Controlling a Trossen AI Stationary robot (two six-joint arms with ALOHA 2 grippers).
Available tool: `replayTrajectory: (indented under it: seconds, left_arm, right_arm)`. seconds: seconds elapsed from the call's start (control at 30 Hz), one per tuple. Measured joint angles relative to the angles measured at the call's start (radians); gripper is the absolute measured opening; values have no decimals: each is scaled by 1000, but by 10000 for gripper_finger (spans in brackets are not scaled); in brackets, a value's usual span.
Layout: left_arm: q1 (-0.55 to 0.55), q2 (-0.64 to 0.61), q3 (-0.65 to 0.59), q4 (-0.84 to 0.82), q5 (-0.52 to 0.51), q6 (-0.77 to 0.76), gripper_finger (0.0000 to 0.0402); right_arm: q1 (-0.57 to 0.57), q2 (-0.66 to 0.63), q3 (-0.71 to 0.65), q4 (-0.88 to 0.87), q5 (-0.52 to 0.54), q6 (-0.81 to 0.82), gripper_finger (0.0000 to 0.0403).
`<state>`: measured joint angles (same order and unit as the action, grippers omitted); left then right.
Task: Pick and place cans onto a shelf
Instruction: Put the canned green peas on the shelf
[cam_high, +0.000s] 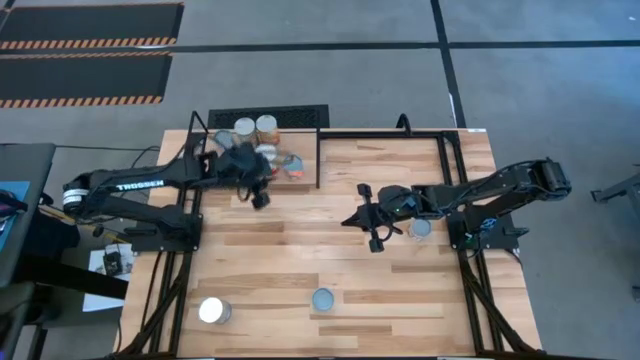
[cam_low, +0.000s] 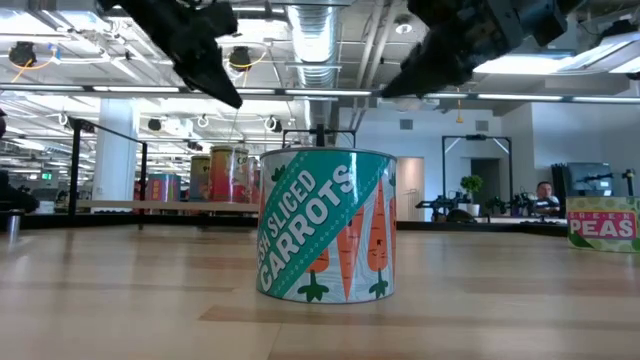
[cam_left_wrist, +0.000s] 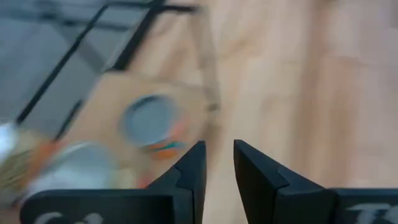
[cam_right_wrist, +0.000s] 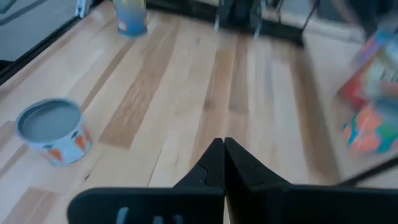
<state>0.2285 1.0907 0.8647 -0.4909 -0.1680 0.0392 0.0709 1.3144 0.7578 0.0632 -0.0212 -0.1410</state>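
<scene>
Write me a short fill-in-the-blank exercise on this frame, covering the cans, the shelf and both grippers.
1. The carrots can closest to the low camera stands ____.
2. The right gripper has its fingers ____.
3. The left gripper hangs just off the ____, which already carries several cans.
4. The left gripper's fingers hold ____.

Missing words: upright; shut; shelf; nothing

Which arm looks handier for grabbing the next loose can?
Probably right: the right gripper hangs mid-table with a can beside its arm and the carrots can ahead, while the left gripper is up by the shelf.
</scene>
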Motion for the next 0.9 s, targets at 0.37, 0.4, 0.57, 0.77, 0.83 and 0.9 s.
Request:
replayTrajectory:
  seconds: [0.37, 0.4, 0.57, 0.77, 0.83, 0.9]
  left_arm:
    - [-428, -34, -328, 623, -7, -71, 68]
    - [-451, -31, -354, 682, -18, -75, 68]
    - [-516, -31, -432, 821, -65, -116, 68]
    - [-539, -31, -444, 818, -87, -146, 68]
    - [-540, -31, -444, 819, -87, -145, 68]
    - [-540, -31, -444, 819, -87, -145, 68]
  right_arm:
    - [113, 0, 0, -592, 121, 475, 80]
    - [131, 0, 0, -659, 137, 536, 89]
    - [213, 0, 0, -912, 236, 805, 137]
    - [273, 0, 0, -1095, 261, 1016, 191]
    - [285, 0, 0, -1139, 262, 1071, 201]
    - [289, 0, 0, -1187, 274, 1119, 204]
